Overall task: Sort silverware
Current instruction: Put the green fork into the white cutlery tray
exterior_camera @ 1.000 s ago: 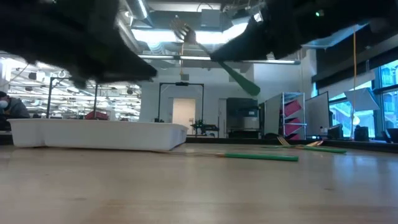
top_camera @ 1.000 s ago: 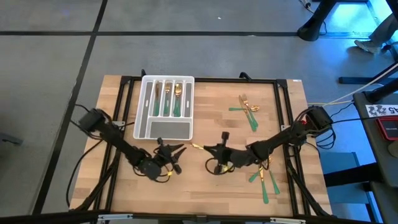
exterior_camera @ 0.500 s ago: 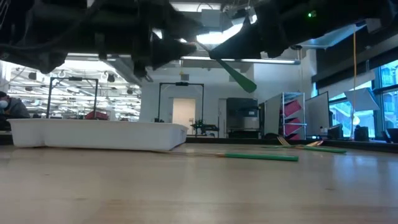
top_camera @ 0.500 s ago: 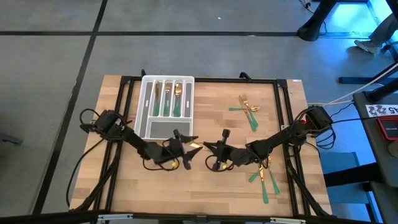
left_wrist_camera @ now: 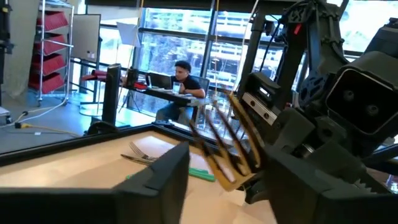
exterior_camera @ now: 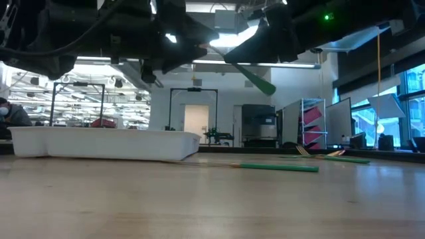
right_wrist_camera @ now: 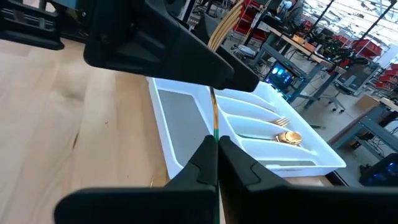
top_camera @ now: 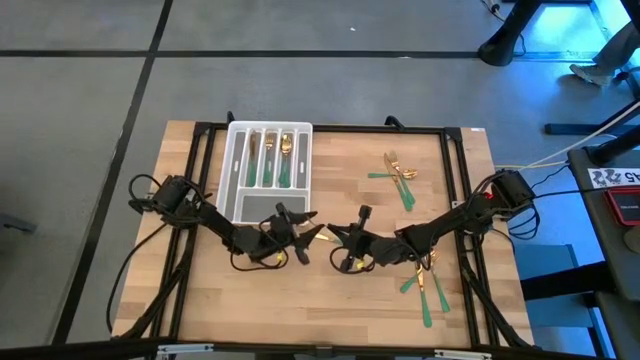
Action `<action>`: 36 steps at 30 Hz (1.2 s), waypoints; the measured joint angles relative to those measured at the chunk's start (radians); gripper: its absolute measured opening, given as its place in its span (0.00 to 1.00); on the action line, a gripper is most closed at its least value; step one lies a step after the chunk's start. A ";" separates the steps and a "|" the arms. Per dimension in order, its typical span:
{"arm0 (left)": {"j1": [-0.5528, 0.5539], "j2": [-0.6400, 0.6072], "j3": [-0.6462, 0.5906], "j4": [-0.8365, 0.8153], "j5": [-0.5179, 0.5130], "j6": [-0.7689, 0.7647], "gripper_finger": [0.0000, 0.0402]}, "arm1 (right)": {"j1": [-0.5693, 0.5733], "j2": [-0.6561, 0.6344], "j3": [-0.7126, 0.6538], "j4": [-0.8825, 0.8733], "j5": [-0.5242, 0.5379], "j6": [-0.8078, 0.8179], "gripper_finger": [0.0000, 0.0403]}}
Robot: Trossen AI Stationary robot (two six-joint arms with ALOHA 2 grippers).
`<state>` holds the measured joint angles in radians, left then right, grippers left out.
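My right gripper (top_camera: 337, 240) hangs above the table's middle, shut on a fork with a gold head (left_wrist_camera: 225, 152) and a green handle (exterior_camera: 256, 79). My left gripper (top_camera: 306, 234) faces it from the left. It is open, with its fingers on either side of the fork's head; whether they touch it I cannot tell. The white tray (top_camera: 232, 168) at the far left has several pieces of silverware lying in its narrow compartments (right_wrist_camera: 283, 134). My right gripper pinches the fork's green handle (right_wrist_camera: 214, 132) between its two fingers, just below where the gold neck begins. The fingers come nearly level from the table's right. The fork is lifted clear, its head toward my left gripper and its handle end slanting down behind (exterior_camera: 264, 87).
Loose silverware lies in two groups on the wood: one far right of centre (top_camera: 398, 176), one near the right arm (top_camera: 426, 288). In the low view a green-handled piece (exterior_camera: 275, 167) lies flat on the table. Black rails (top_camera: 200, 140) frame the table.
My left gripper has gone from just left of the table's middle toward the far side and the right, rising and tipping up to about level. It now stands at the head of the fork. My right gripper and the fork have kept still.
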<state>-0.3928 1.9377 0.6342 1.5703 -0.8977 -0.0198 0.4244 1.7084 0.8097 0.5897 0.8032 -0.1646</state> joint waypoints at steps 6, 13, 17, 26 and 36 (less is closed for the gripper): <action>-0.002 0.000 0.001 0.000 0.042 0.002 0.21 | -0.001 0.007 0.002 0.001 -0.012 0.002 0.00; -0.002 0.000 -0.001 -0.001 0.121 0.062 0.05 | -0.006 0.008 0.002 -0.012 -0.110 0.003 0.02; -0.012 0.000 0.000 0.001 0.136 0.093 0.00 | -0.018 0.008 0.002 -0.014 -0.206 0.002 0.05; -0.044 -0.009 0.000 -0.053 0.142 0.154 0.00 | -0.018 -0.018 0.001 -0.098 -0.194 -0.048 0.25; -0.236 -0.420 0.100 -1.347 0.124 -0.224 0.01 | 0.010 -0.097 0.000 -0.337 -0.221 -0.015 0.34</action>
<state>-0.6284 1.5174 0.7342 0.2233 -0.7737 -0.2438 0.4342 1.6119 0.8101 0.2523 0.5824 -0.1796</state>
